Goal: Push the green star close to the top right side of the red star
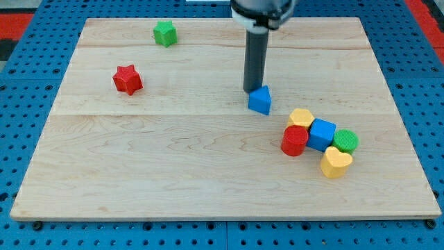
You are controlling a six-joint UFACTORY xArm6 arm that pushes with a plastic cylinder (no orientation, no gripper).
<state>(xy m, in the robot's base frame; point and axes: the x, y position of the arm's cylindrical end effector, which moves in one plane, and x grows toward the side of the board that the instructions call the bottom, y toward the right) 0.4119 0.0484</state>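
Observation:
The green star (165, 32) lies near the view's top left of the wooden board. The red star (127, 79) lies below and to the left of it, with a clear gap between them. My tip (250, 90) stands near the board's middle, far to the right of both stars. It is right beside the upper left of a blue triangular block (261, 101), touching or nearly touching it.
A cluster sits at the view's lower right: a red cylinder (295, 140), a yellow block (301, 117), a blue cube (321, 134), a green block (346, 141) and a yellow heart (336, 162). The board (208, 173) lies on a blue pegboard table.

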